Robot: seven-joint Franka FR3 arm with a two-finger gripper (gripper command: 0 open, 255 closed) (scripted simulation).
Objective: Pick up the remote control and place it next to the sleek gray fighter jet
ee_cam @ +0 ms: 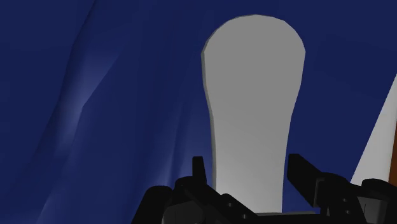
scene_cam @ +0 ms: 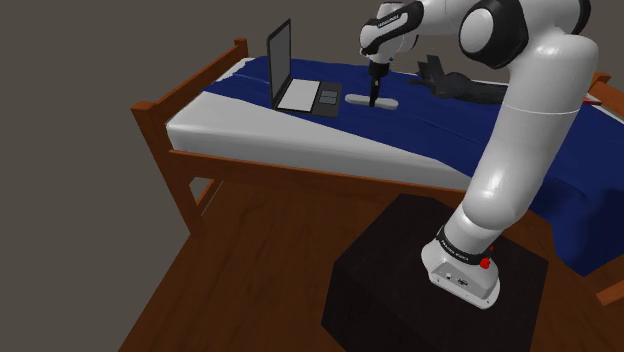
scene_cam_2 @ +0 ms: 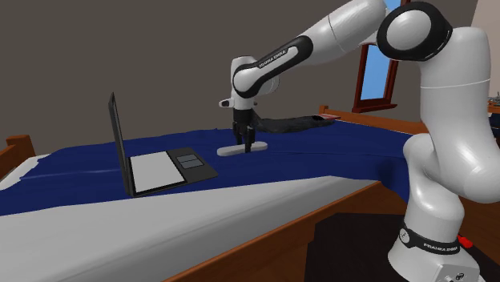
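A plain grey remote control (scene_cam: 391, 102) (scene_cam_2: 231, 150) lies flat on the navy bedcover. My gripper (scene_cam: 373, 97) (scene_cam_2: 247, 145) comes straight down on its middle. In the wrist view the black fingers (ee_cam: 198, 170) stand on either side of the narrow end of the remote (ee_cam: 254, 95) with gaps showing, so the gripper (ee_cam: 249, 175) is not yet shut on it. The remote still rests on the cover. The dark grey fighter jet (scene_cam: 462, 85) (scene_cam_2: 290, 124) lies on the bed beyond the remote, toward the shoulder view's right.
An open laptop (scene_cam: 300, 95) (scene_cam_2: 160, 170) stands on the bed to the remote's left in both exterior views. The wooden bed frame (scene_cam: 170, 150) borders the mattress. My black stand (scene_cam: 400, 280) sits on the wooden floor beside the bed.
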